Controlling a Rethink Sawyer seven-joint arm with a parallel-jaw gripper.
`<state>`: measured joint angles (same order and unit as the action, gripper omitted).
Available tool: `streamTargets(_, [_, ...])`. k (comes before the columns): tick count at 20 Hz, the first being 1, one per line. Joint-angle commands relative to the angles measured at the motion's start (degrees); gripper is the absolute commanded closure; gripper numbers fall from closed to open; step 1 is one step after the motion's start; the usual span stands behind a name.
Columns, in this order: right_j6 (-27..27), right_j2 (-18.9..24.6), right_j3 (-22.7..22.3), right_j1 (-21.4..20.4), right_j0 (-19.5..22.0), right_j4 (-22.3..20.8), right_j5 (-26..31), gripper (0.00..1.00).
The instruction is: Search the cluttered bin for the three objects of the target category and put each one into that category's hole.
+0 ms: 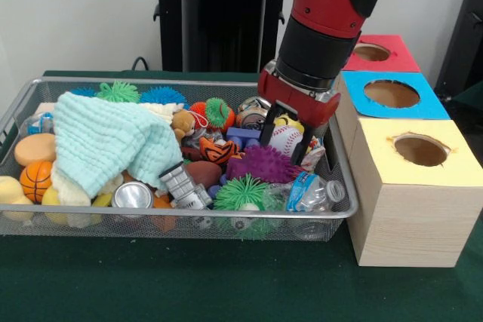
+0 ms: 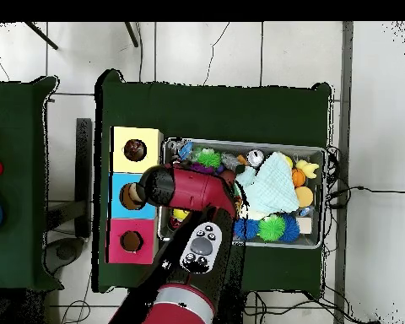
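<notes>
One claw (image 1: 292, 135) hangs over the bin's (image 1: 30, 88) right end, fingers spread wide. Its fingers straddle the baseball (image 1: 284, 139), holding nothing.

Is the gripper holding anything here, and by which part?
Nothing is visibly held. The gripper is open, its fingers straddling the baseball in the cluttered bin; no closed grasp shows.

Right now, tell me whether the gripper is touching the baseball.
Cannot tell. In the front view the gripper straddles the baseball, fingers either side, but no contact or gap shows plainly; overhead, the arm hides them.
</notes>
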<state>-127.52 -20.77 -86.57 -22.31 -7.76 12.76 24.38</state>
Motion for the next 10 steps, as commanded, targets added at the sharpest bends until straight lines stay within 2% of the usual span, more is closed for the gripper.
streamTargets(1, [-6.34, 5.63, -5.61, 1.36, -1.04, -2.17, -4.75, 0.00])
streamTargets(10, [-6.41, 5.80, -7.42, 2.15, -1.90, -2.19, -8.12, 0.00])
